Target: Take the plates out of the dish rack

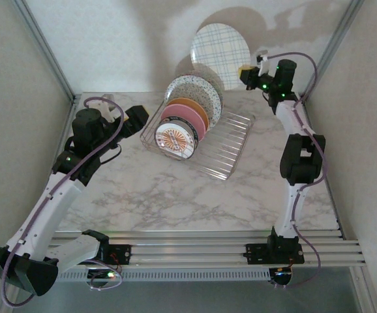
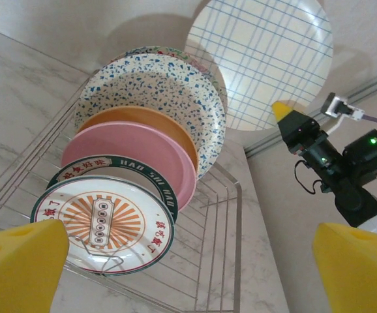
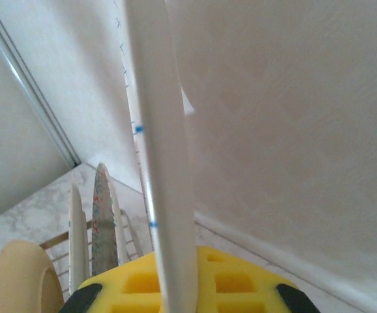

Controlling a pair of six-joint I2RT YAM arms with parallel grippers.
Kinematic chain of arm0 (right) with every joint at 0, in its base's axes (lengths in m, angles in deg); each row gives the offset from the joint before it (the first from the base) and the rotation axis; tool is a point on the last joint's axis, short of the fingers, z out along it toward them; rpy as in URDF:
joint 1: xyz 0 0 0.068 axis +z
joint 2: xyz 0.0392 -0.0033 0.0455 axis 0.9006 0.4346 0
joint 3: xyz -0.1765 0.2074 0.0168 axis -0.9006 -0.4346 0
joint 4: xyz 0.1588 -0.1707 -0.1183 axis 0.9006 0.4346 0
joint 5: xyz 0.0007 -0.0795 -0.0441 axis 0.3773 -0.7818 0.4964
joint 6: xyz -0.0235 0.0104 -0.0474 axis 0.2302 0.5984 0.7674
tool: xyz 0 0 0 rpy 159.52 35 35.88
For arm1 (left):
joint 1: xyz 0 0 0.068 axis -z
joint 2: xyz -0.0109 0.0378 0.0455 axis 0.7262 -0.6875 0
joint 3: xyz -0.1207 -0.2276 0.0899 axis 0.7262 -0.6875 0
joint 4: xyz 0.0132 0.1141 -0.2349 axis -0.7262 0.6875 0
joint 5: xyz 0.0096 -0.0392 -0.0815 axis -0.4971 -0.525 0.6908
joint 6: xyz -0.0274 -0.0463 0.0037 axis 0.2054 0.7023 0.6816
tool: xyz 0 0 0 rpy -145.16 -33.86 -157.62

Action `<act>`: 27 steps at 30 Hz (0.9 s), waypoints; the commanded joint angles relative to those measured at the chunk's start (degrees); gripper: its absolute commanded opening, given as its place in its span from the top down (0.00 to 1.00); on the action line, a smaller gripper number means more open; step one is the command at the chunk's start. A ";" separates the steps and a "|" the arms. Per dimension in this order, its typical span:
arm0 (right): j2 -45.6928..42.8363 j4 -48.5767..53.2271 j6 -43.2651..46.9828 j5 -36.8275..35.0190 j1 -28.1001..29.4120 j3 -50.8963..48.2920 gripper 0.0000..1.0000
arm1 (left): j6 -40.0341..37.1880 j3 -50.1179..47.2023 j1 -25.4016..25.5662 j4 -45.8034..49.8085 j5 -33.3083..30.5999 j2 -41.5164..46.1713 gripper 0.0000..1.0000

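Right gripper point(image 1: 246, 72) pinches the blue-checked plate point(image 1: 220, 47) by its rim, up above the dish rack point(image 1: 231, 147); left gripper point(image 2: 187, 270) spread.

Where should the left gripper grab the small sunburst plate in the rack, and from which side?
Probably its top rim, coming down from above: the sunburst plate stands on edge at the open front of the dish rack, lower edge down among the wires, green-rimmed plate close behind.
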 commanded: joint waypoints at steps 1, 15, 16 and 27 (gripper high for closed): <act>-5.99 -7.47 -3.10 -0.90 -1.11 -2.65 1.00 | 1.42 0.33 0.58 -3.67 1.65 -0.13 0.04; -26.34 -9.29 -10.93 -4.08 -6.64 -19.81 1.00 | 13.43 5.68 4.64 -14.59 8.45 -12.50 0.07; -27.83 -7.80 -11.63 -4.45 -6.66 -20.53 1.00 | 14.29 6.44 5.32 -15.63 8.75 -13.92 0.08; -39.91 8.29 -35.16 -5.38 -5.86 -24.00 1.00 | 24.50 17.91 10.78 -26.96 13.34 -30.28 0.14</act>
